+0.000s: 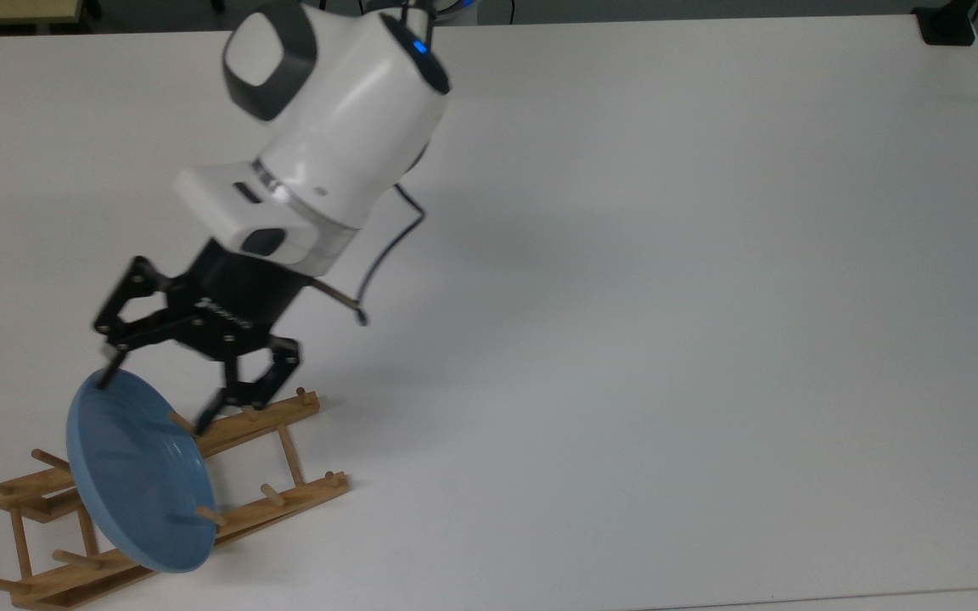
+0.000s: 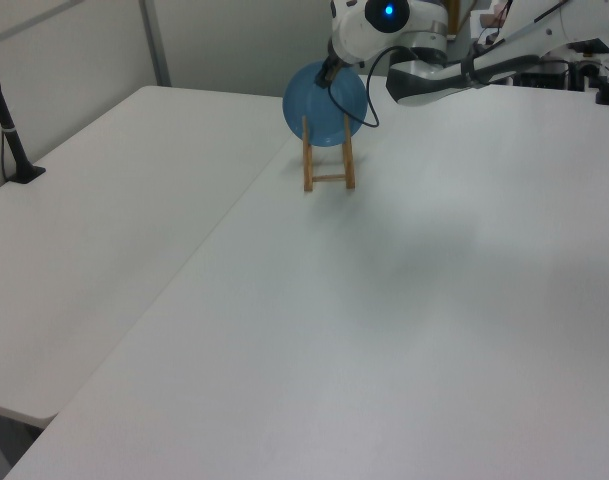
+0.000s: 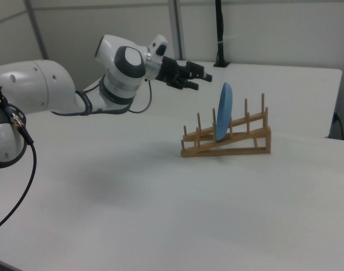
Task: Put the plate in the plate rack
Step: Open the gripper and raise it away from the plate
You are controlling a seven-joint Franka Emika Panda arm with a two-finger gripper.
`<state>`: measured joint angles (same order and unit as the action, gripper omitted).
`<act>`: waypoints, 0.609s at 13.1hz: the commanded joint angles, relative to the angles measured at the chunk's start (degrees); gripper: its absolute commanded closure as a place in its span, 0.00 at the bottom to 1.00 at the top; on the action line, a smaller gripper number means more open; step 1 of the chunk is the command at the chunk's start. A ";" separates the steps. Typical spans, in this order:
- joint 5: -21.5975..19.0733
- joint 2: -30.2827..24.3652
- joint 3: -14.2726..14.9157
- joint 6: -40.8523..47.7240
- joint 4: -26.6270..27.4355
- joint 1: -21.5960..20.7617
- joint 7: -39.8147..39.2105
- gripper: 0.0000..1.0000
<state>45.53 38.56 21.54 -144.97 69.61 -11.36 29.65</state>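
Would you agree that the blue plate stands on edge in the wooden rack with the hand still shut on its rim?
Not quite: the hand is open and apart from the plate, as the right view shows. The plate does stand on edge in the rack.

Probably a lab — bare white tables (image 2: 134, 250), partition walls (image 3: 262, 39).

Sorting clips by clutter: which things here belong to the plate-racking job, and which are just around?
Job:
- plate, standing on edge in the rack
- rack, wooden, on the table
- gripper, open, just above the plate

Around:
- white table
- black post at the table's far edge
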 commanded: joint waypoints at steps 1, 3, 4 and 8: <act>-10.20 -9.53 -7.72 0.29 10.68 0.19 5.86 0.00; -25.51 -14.90 -9.49 9.99 15.28 -0.24 5.25 0.00; -29.75 -16.57 -11.77 17.45 15.38 0.10 5.25 0.00; -41.53 -25.27 -16.27 40.33 21.35 4.05 -12.09 0.00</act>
<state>10.62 20.79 7.46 -112.31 83.86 -10.88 29.94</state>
